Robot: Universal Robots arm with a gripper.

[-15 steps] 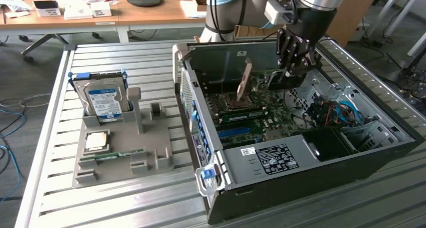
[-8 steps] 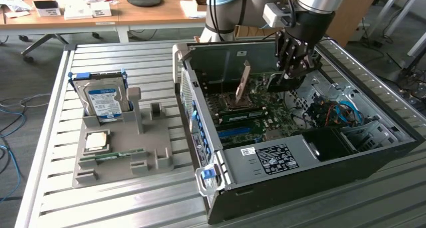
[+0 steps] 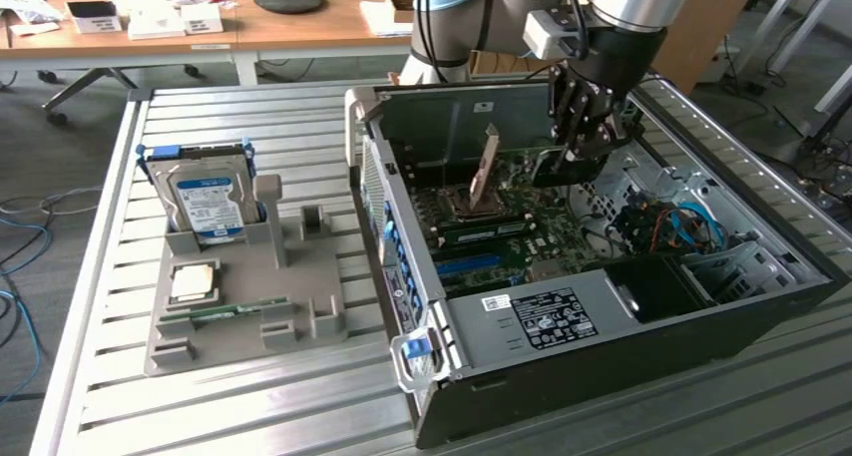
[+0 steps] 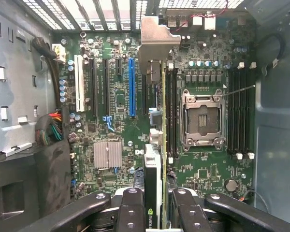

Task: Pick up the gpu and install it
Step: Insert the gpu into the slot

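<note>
My gripper [image 3: 586, 142] is inside the open computer case [image 3: 745, 306], shut on the gpu [image 3: 553, 167]. The card hangs edge-down over the motherboard [image 3: 520, 241], and its silvery end bracket [image 3: 488, 162] points toward the case's rear wall. In the wrist view the gpu [image 4: 157, 145] shows edge-on between the two black fingers [image 4: 130, 208], its bracket [image 4: 157, 38] at the far end. It lies parallel to the long blue slot [image 4: 132, 87], between that slot and the memory slots [image 4: 170, 111] beside the CPU socket [image 4: 200, 118]. Whether it touches the board I cannot tell.
A grey holder tray [image 3: 246, 296] stands on the slatted table at the exterior view's left. It carries an upright hard drive [image 3: 207, 197], a square processor [image 3: 194, 281] and a narrow memory stick [image 3: 219, 311]. Cable bundles [image 4: 50, 128] and case walls hem the motherboard.
</note>
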